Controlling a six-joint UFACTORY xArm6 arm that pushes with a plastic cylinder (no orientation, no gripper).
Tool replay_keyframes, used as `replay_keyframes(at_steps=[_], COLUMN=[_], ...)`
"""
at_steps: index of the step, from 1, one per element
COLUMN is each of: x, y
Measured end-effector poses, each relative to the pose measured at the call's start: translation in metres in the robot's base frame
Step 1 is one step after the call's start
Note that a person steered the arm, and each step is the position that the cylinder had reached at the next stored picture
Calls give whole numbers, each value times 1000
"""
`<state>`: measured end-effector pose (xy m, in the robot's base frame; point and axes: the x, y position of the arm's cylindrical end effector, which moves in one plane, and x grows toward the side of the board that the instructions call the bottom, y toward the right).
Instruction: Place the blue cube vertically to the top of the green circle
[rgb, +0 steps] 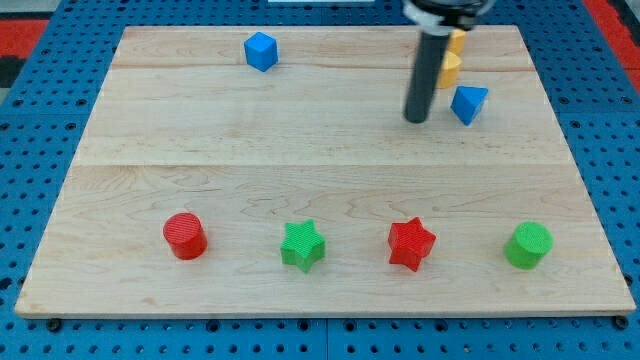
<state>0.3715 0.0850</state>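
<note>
Tip check: my tip (416, 119) carries no jaws, so nothing is grasped; it rests on the wooden board (300, 150) at the view's upper right, just left of a blue triangular block (468, 103) and below two yellow blocks (452, 62) partly hidden by the rod. Blue cube (260, 51) sits at the view's top left, well apart from the tip. Green circle (527, 245) lies at the bottom right. Red circle (185, 236), green star (302, 245) and red star (411, 244) share its row. Judgement: cube not yet engaged; the whole push rightward remains.

Red cylinder (185, 236), two stars, wooden board (320, 150)
</note>
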Motion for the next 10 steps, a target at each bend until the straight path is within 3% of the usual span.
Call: replay_keyframes(at_steps=[1, 3, 4, 5, 7, 8, 9, 10], x=[-9, -141, -178, -164, -116, -110, -90, -74], y=[-65, -81, -110, -169, -153, -217, -228, -196])
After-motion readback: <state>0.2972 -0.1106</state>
